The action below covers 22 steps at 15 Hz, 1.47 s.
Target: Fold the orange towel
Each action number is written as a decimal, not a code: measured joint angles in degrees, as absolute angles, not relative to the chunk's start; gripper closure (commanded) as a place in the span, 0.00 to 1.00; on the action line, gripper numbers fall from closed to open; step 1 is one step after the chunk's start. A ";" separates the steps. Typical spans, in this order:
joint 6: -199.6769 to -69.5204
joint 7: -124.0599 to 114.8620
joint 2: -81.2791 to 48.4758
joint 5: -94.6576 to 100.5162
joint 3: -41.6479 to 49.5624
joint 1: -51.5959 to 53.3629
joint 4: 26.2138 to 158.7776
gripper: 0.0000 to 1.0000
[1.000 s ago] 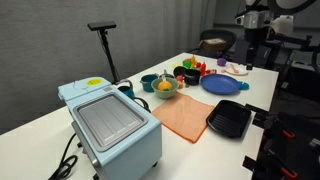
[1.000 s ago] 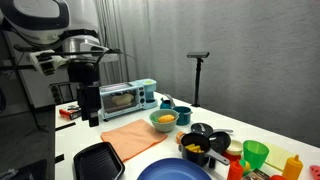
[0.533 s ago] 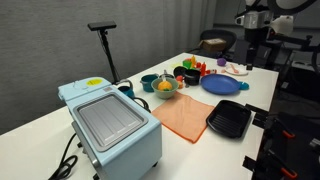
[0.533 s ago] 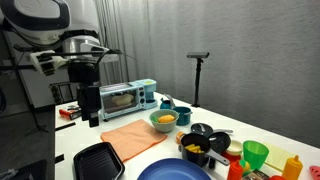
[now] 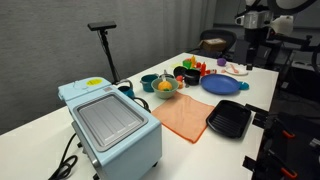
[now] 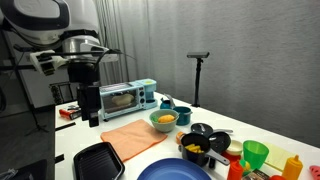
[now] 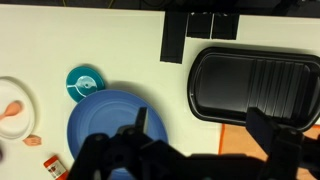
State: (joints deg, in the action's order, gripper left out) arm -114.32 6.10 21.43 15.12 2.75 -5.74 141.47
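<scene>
We see the gripper [image 7: 190, 160] raised high over the table [image 7: 110, 40], its fingers [image 7: 100, 155] spread wide with nothing between them. The orange towel [image 6: 135, 137] lies flat and unfolded on the table, well below the gripper and off to one side of it, not touching it. In the wrist view a broad orange patch of it shows at the lower right, close by one finger. The black tray [image 7: 250, 85] sits just beside the towel, on the gripper's side. The blue plate [image 7: 105, 120] is almost straight beneath the gripper. The bowl [image 6: 163, 119] and toaster oven [image 6: 125, 98] stand past the towel, well apart from the gripper.
</scene>
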 measured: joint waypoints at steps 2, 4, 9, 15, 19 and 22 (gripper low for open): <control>-114.32 6.10 21.42 15.12 2.76 -5.73 141.48 0.00; -116.11 6.52 20.77 15.04 2.60 -4.94 141.27 0.00; -127.40 10.94 12.08 10.36 -0.31 1.90 137.49 0.00; -127.64 22.26 -0.11 0.95 -2.77 6.15 129.42 0.00; -127.60 20.89 -5.35 10.82 -5.92 7.09 127.45 0.00; -126.95 21.12 -7.86 12.39 -7.74 8.08 126.61 0.00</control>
State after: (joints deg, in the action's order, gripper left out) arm -126.95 21.12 -7.86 12.39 -7.74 8.08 126.61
